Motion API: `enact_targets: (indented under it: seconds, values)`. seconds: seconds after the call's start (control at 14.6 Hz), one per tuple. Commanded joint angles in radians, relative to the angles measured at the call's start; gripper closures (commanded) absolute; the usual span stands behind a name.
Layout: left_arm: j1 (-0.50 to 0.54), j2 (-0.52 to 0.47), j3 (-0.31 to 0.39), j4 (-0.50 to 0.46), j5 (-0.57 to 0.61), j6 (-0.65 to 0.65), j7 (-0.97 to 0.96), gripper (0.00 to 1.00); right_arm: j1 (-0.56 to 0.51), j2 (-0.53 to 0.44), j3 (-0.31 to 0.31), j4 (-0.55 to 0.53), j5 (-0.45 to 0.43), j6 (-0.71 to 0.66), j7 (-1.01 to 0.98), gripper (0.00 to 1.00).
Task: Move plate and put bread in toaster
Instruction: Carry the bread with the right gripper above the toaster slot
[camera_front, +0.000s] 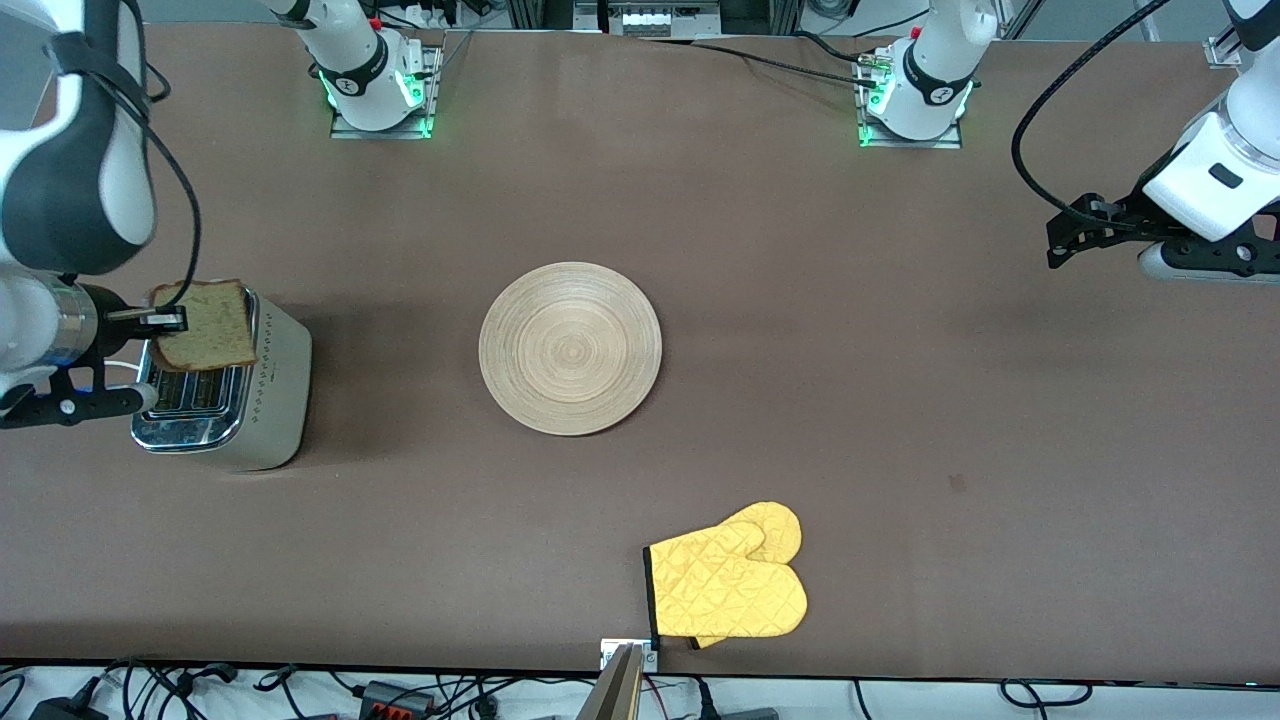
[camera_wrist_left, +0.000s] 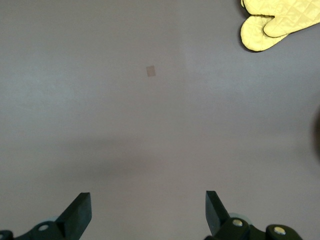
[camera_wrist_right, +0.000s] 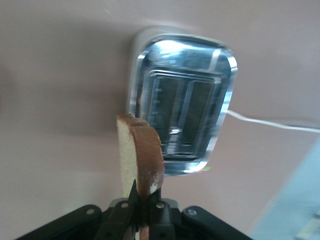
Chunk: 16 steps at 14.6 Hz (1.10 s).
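A wide, matte brown worktop (camera_front: 800, 400) fills the scene, with the two arm bases bolted along its edge farthest from the front camera and loose cables trailing off its near edge.

The squarish slice of light brown bread with a darker crust (camera_front: 205, 325) hangs upright over the boxy two-slot toaster with a shiny chrome top and cream-silver sides (camera_front: 225, 400), which stands at the right arm's end of the worktop. The right gripper (camera_front: 165, 320) has its fingers clamped tight on one crust edge. In the right wrist view the slice (camera_wrist_right: 140, 157) stands on edge above the chrome top (camera_wrist_right: 182, 102), seemingly not yet lined up with a slot, though the blur makes that hard to judge.

The bread is light, soft and easily crushed or torn; a thin pinch on the firmer crust suits it, leaving the free edge to enter the slot first. The toaster looks stiff and heavy enough to stay put.

The round, shallow, light tan wooden plate with ring grain (camera_front: 570, 348) lies empty at mid-worktop. It is rigid, light and smooth, best taken by its rim.

The left gripper (camera_wrist_left: 148, 212) waits over bare worktop at the left arm's end, fingers spread wide and holding nothing. A pair of yellow quilted oven mitts (camera_front: 730, 580) lies nearer the front camera than the plate.

No brand, label or legible writing shows on any of these things.
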Motion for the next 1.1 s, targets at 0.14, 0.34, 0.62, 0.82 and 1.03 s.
enact_targets:
  seconds: [0.14,0.34,0.62,0.82,1.03]
  values:
    - [0.005,-0.007,0.001,-0.001,-0.009,-0.003,0.021,0.0,0.015,0.056,-0.003,0.051,-0.1,0.011,-0.094,1.0]
    - [0.005,-0.008,0.001,-0.001,-0.009,-0.003,0.021,0.0,0.018,0.085,0.0,0.048,-0.15,0.011,-0.099,1.0]
    - [0.005,-0.007,0.001,-0.001,-0.009,-0.003,0.021,0.0,0.013,0.11,-0.003,0.047,-0.152,0.006,-0.091,1.0]
    - [0.005,-0.008,0.001,-0.001,-0.009,-0.003,0.021,0.0,0.012,0.127,-0.004,0.045,-0.15,0.009,-0.085,1.0]
    - [0.005,-0.007,0.001,-0.001,-0.009,-0.003,0.021,0.0,0.009,0.151,-0.006,0.05,-0.147,0.012,-0.034,1.0]
